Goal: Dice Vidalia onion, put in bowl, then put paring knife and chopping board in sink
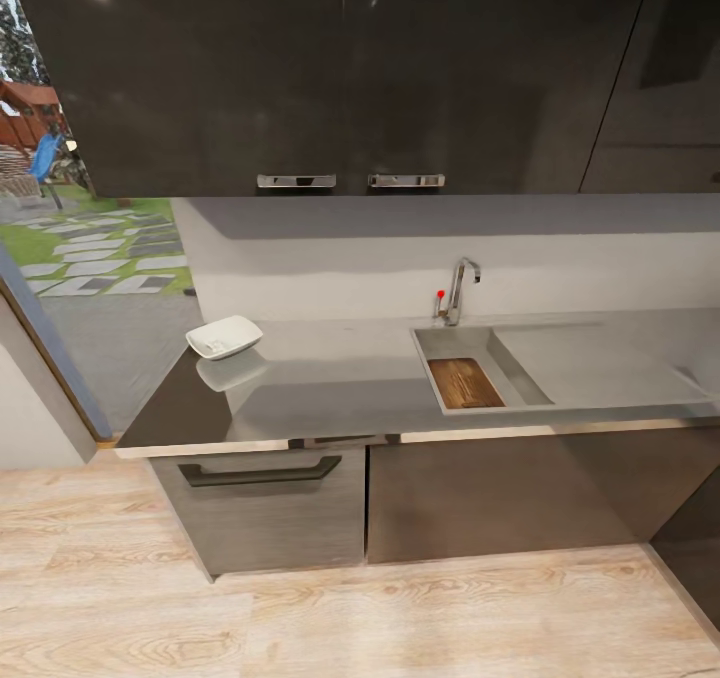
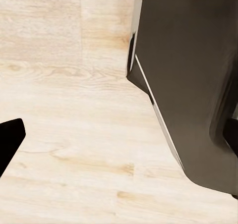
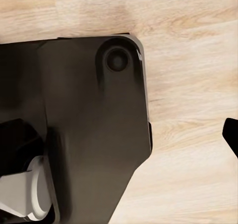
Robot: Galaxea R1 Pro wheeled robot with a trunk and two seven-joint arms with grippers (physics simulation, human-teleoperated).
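**Facing the kitchen worktop with the board already in the sink**

Looking down along each arm, the wrist cameras show pale wood floor (image 2: 74, 135) and the robot's own dark base (image 3: 89, 135). A dark finger tip of the left end effector (image 2: 10, 137) and one of the right end effector (image 3: 232, 135) sit at the picture edges; whether either is open or holding anything cannot be told.

From the head camera, the chopping board (image 1: 465, 382) lies inside the sink (image 1: 440, 343), below the faucet (image 1: 460, 290) with its red knob. The white bowl (image 1: 224, 337) rests near the left end of the worktop (image 1: 330, 388); its contents are too small to make out. No knife or onion can be picked out, so the task looks close to finished, with the knife unconfirmed.

The worktop's front edge runs across above grey cabinets (image 1: 270, 508). Open floor lies between robot and cabinets, and a window wall bounds the left side.
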